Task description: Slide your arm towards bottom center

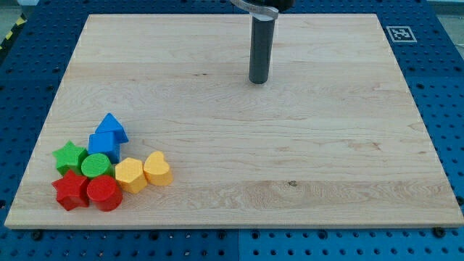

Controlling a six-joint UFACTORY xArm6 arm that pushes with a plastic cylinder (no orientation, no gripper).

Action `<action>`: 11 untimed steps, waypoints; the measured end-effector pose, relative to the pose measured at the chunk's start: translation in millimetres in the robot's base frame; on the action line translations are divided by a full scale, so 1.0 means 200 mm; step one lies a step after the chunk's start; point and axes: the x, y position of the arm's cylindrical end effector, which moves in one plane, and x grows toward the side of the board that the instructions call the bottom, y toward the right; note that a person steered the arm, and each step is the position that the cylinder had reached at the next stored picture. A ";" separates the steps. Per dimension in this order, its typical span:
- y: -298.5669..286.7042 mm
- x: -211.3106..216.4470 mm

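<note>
- At the view's bottom left, closest to the bench's (304, 196) near edge, a red star block (70, 190) and a red cylinder block (104, 193) sit side by side, touching.
- Just to their right lie a yellow hexagon block (130, 174) and a yellow heart block (157, 168), pressed against each other.
- Behind the red pair, a green cylinder block (96, 165) sits in the middle of the cluster, with a green star block (69, 154) just to its left.
- Further back, a blue cube block (103, 144) touches the green cylinder, and a blue triangular block (112, 126) leans in behind it, the farthest of the group.
- All eight blocks huddle tightly in that one corner; they are well apart from the rod.
- The bench is a pale wooden board on a blue perforated surface (29, 72).
- Far back, near the view's top centre, the dark rod stands upright, and my tip (259, 82) rests on the wood, well away from the bottom centre of the board.
- There are no jaws on this arm, so nothing is held; the rod touches only the bench.
- A small black-and-white marker (399, 33) sits at the board's top right corner.
</note>
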 end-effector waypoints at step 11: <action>-0.54 1.23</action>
